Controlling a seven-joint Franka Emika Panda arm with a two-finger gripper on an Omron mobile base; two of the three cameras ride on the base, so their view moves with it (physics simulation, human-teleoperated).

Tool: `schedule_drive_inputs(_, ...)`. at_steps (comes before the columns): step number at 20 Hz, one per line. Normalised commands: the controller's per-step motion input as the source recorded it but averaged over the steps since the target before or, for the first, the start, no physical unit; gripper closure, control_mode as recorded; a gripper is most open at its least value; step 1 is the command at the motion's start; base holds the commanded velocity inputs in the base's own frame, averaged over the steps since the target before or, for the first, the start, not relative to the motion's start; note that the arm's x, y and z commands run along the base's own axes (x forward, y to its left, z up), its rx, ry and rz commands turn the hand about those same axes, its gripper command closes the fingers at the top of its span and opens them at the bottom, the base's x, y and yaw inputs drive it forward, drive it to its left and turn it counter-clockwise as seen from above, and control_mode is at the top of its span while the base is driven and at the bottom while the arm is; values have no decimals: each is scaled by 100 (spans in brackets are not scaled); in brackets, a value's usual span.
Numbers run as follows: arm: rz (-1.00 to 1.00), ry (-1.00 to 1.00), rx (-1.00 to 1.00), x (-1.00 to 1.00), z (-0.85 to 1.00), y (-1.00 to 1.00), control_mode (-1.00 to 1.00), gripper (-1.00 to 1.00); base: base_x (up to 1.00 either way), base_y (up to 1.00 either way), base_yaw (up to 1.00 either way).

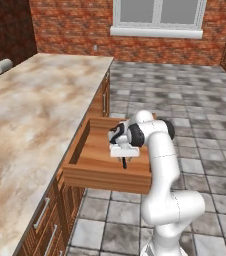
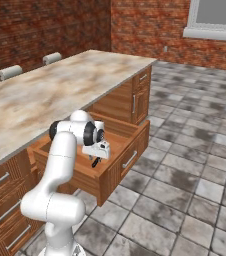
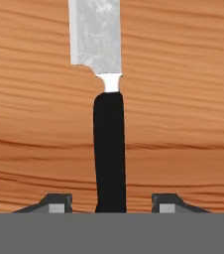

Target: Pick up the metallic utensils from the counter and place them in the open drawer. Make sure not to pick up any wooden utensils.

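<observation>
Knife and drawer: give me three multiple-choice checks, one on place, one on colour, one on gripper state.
1. Where is the knife?
A. On the counter
B. Over the floor of the drawer
C. On the tiled floor

2. What colour is the knife's handle?
A. Black
B. Brown
C. Red

3. How does the gripper stand?
A. Shut tight on the handle
B. Fingers apart, with gaps either side of the handle
C. Shut on a wooden spoon

Answers:
1 B: the hand view shows orange-brown wood grain behind the knife, and both base views put the gripper inside the drawer.
2 A: the handle is black below a silver blade.
3 B: the two fingertips stand clear of the handle on both sides.
</observation>
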Motion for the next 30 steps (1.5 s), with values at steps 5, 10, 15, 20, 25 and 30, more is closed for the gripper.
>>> schedule_drive_inputs(5,0,10,0,0,45,-4,-100,-100,0,0,0)
schedule_drive_inputs(10,0,2,0,-23,97,-17,-100,-100,0,0,0)
schedule_drive_inputs(15,1,0,3,-75,100,-19,-100,-100,0,0,0)
schedule_drive_inputs(20,9,-9,3,-100,95,0,-100,-100,0,0,0)
schedule_drive_inputs(25,12,-21,1,-100,84,0,-100,-100,0,0,0)
schedule_drive_inputs(30,14,-25,0,-100,91,0,-100,-100,0,0,0)
